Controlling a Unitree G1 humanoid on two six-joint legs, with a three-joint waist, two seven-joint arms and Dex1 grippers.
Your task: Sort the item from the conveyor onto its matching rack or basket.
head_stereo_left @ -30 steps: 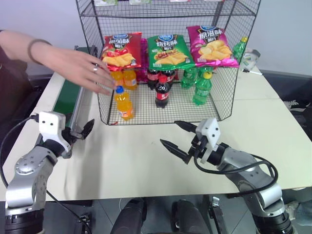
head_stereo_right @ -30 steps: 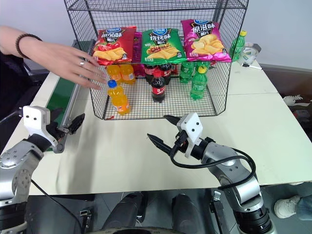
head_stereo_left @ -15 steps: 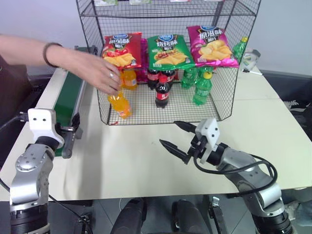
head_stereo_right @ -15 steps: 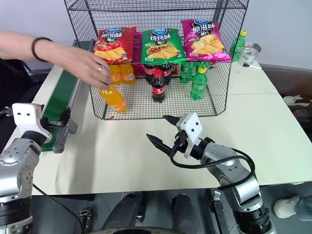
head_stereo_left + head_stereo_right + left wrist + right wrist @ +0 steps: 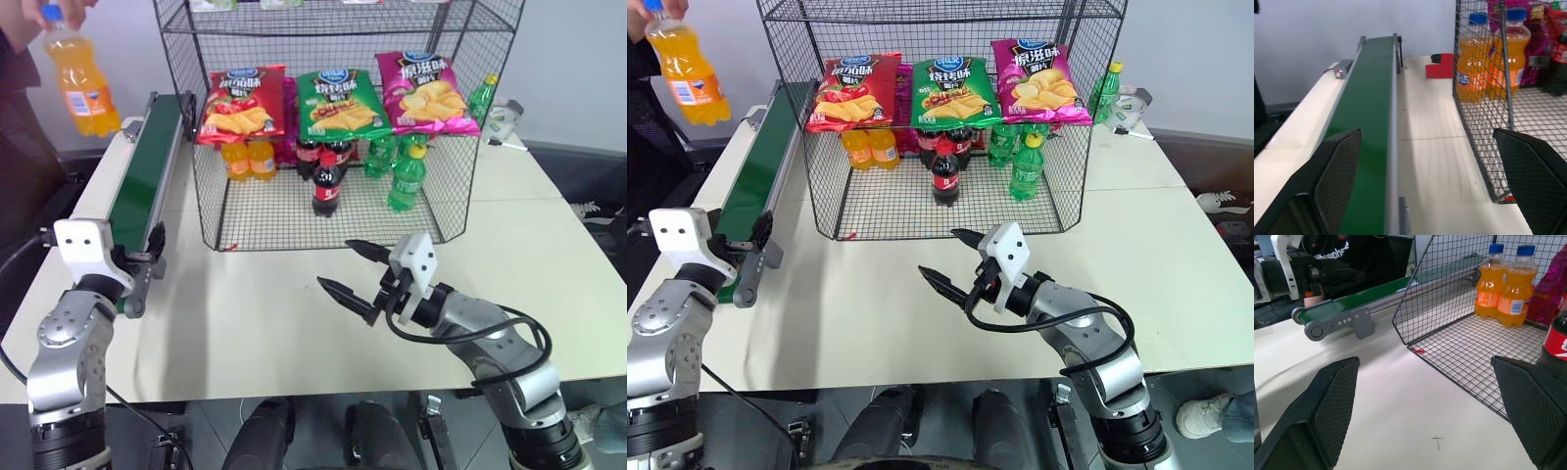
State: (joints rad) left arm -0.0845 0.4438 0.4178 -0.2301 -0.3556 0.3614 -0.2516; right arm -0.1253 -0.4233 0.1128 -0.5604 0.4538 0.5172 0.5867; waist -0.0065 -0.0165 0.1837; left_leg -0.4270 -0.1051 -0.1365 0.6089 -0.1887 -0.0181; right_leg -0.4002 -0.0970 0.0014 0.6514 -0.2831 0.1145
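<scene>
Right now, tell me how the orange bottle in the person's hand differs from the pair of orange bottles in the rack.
The held orange bottle hangs tilted in the air from a person's hand, off to the left of the conveyor; the two orange bottles stand upright on the rack floor. The held one is alone; the pair stand side by side under the red crisp bag. All share orange drink and blue caps.

Test lab — conveyor [image 5: 145, 181], snack rack [image 5: 333, 117]

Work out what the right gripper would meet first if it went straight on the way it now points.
Probably the rack: the open right gripper aims across bare table toward its front corner. The conveyor end lies just beside that line, so depth leaves some doubt.
</scene>
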